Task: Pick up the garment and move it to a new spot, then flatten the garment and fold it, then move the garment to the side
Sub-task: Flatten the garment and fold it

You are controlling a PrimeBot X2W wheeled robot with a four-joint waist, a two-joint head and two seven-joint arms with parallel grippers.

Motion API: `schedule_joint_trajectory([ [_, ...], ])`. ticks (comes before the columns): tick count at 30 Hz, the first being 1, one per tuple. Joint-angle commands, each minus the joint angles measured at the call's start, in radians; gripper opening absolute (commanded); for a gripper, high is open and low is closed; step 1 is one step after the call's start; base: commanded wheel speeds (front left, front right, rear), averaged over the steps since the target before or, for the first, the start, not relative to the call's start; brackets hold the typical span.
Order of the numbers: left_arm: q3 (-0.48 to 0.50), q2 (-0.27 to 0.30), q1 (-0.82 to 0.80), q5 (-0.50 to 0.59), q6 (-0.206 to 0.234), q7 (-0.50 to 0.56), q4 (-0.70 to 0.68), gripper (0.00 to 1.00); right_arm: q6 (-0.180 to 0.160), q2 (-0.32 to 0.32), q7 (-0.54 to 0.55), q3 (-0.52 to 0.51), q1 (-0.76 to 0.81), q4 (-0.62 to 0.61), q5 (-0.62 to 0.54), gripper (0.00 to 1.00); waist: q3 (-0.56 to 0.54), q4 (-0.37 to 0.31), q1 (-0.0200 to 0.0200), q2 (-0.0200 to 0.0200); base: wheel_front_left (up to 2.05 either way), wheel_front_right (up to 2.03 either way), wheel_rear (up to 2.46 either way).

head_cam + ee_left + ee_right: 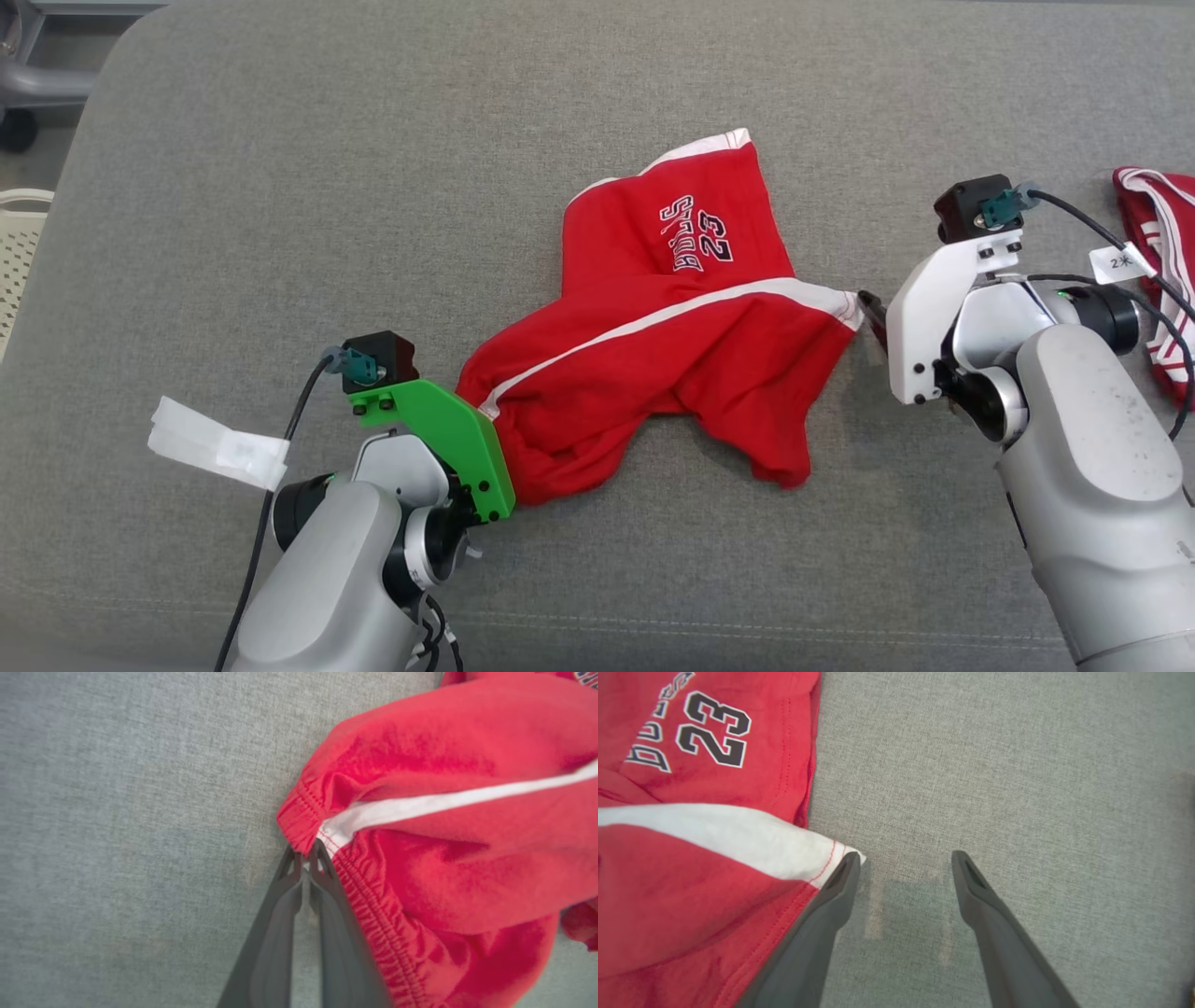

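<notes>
On the broad grey woven-fabric cushion [280,233] we see the crumpled red shorts [672,373], held at one end by our left gripper [306,858].
The shorts, soft cloth with a white side stripe and a black "23" print, lie in the middle of the cushion, running from lower left out to the right. A second red garment with white stripes [1153,215] lies at the cushion's right edge, well apart from them. Our left gripper has its two dark fingers pressed together on the elastic waistband corner where the white stripe ends. Our right gripper [903,868] stands with its fingers spread over bare cushion; one fingertip [850,861] touches the white-striped hem corner, with no cloth between the two.
</notes>
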Motion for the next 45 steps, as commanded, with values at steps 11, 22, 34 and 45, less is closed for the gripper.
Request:
schedule_joint_trajectory([
  [11, -0.002, 0.02, -0.007, 0.003, 0.011, -0.007, -0.015, 0.0, 0.0, 0.033, 0.004, 0.009, 0.019, 0.03, 0.042, 1.0, 0.008, 0.006, -0.0001, -0.0001, 0.0, 0.0, 0.0],
  [22, -0.008, 0.022, -0.049, 0.015, 0.009, -0.019, -0.018, 0.0, 0.0, 0.073, -0.059, -0.001, -0.047, 0.084, 0.049, 1.0, 0.058, 0.018, -0.0001, -0.0001, 0.0, 0.0, 0.0],
  [34, -0.009, 0.024, -0.054, 0.013, 0.003, -0.041, -0.003, 0.0, -0.001, 0.07, -0.077, 0.032, -0.058, 0.14, 0.039, 0.0, 0.055, 0.015, -0.0001, -0.0001, 0.0, 0.0, 0.0],
  [45, 0.046, 0.034, -0.094, -0.012, -0.018, -0.126, -0.005, 0.0, -0.001, 0.039, -0.15, 0.05, -0.074, 0.11, 0.026, 0.0, -0.073, -0.024, -0.0001, -0.0001, 0.0, 0.0, 0.0],
])
